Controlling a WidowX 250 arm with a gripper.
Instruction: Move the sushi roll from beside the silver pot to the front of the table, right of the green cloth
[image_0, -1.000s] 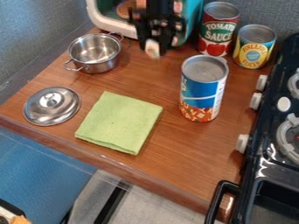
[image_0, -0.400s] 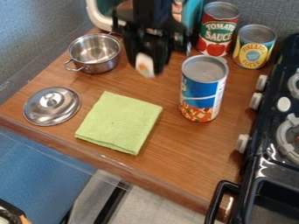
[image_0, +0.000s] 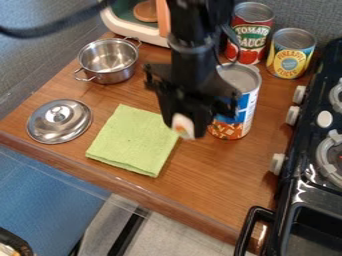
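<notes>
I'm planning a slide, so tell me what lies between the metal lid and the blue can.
In the camera view, a green cloth lies there; the gripper hangs near the can.

Says "TOMATO SAUCE" in big, pale letters on the red and green can (image_0: 251, 37) at the back. Says "PINEAPPLE SLICES" on the yellow and blue can (image_0: 290, 56) right beside. Has little print on the tall blue can (image_0: 248, 107), too small to read.
</notes>
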